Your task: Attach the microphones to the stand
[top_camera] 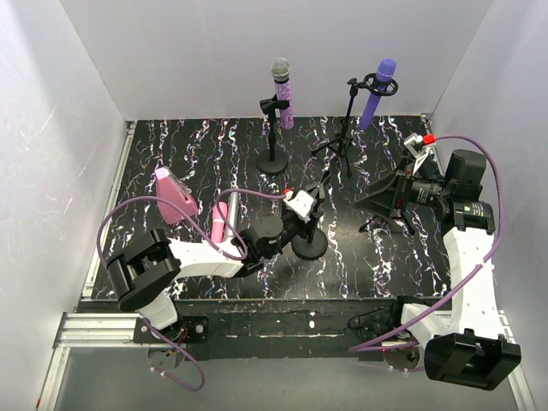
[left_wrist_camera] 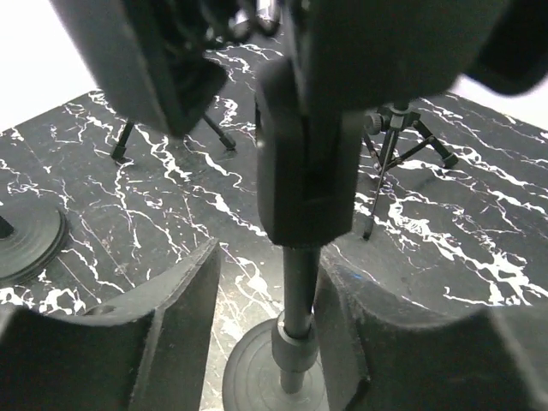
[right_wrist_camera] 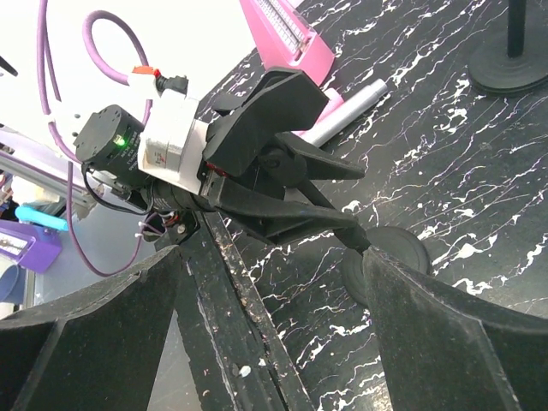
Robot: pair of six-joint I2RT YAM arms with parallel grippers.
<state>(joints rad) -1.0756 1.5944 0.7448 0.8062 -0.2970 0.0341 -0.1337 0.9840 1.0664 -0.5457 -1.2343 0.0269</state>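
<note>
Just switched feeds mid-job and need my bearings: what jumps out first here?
Two microphones are already clipped in at the back: the glittery pink-purple microphone on a round-base stand, and the purple microphone on a tripod. In the middle, the left pincer straddles the pole of an empty round-base stand. The pink microphone lies loose on the tabletop.
</note>
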